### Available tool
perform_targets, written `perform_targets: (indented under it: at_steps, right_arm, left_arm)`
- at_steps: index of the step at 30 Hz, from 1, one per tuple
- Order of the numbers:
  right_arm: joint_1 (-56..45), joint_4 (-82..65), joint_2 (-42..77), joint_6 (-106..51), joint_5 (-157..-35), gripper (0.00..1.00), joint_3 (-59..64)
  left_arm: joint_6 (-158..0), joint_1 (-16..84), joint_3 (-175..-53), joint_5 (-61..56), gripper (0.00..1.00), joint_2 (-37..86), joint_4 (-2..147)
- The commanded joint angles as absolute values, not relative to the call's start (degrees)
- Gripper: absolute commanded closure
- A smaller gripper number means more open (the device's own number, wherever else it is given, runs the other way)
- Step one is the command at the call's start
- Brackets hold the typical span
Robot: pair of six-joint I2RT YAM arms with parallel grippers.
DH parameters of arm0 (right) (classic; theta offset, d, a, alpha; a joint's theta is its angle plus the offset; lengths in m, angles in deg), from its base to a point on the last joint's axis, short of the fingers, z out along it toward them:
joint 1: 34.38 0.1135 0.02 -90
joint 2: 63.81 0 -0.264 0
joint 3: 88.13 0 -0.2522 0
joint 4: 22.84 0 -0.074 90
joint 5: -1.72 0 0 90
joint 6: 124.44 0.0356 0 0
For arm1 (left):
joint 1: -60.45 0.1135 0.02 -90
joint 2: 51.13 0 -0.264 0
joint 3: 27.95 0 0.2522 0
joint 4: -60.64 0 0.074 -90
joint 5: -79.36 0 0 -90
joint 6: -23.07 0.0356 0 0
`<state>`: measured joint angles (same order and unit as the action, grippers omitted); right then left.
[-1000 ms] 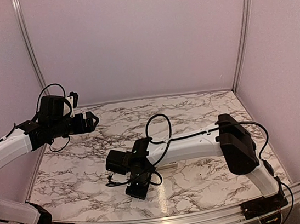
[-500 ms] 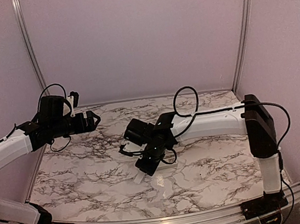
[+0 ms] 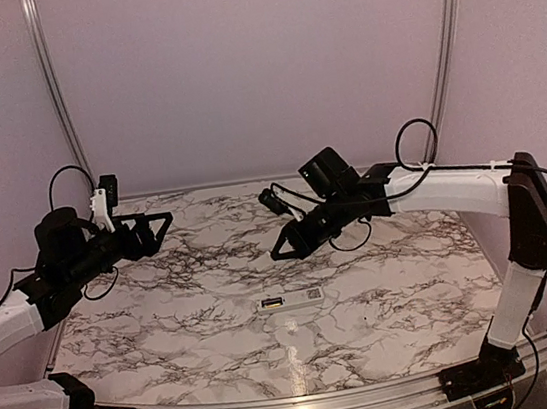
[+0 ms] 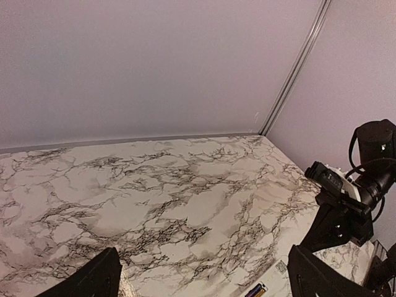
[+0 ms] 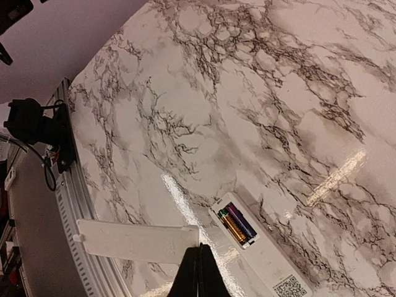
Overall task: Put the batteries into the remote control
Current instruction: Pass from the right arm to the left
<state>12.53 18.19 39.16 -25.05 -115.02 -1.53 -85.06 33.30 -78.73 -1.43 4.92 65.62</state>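
Note:
The white remote control point(image 3: 291, 300) lies back up in the middle of the table. Its open recess holds two batteries point(image 5: 237, 224), one gold and one purple. It also shows in the right wrist view point(image 5: 266, 260) and at the bottom edge of the left wrist view point(image 4: 272, 281). My right gripper point(image 3: 282, 248) hangs above and behind the remote. Its fingers point(image 5: 199, 269) are shut on the edge of the plain white cover plate point(image 5: 136, 241). My left gripper point(image 3: 158, 225) is open and empty, in the air over the table's left side.
The marble table point(image 3: 387, 300) has a metal rail along its near edge point(image 5: 65, 154). Plain walls close in the back and both sides. The right arm's wrist and cable point(image 4: 346, 192) show at the right of the left wrist view.
My right gripper has risen from the remote and swung back and to the right, carrying the cover plate. The remote now lies uncovered. My left arm has drawn back and higher.

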Motion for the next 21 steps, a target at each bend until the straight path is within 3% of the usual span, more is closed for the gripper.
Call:
perform_targets:
  at_steps: [1, 7, 21]
  right_arm:
    - [8.8, 6.0, 34.0, -18.6, -129.4, 1.0, -0.5]
    - [6.7, -2.6, 32.5, -11.4, -138.7, 1.0, 1.0]
    - [7.8, -20.3, 31.7, 2.9, -150.9, 1.0, 6.8]
  left_arm:
    - [-82.4, 33.2, -72.1, 2.8, 0.03, 0.2, 48.7]
    - [-75.8, 27.5, -65.6, 5.9, 0.08, -2.6, 36.5]
    - [-45.8, 7.5, -72.5, -2.3, 0.1, 5.1, 40.3]
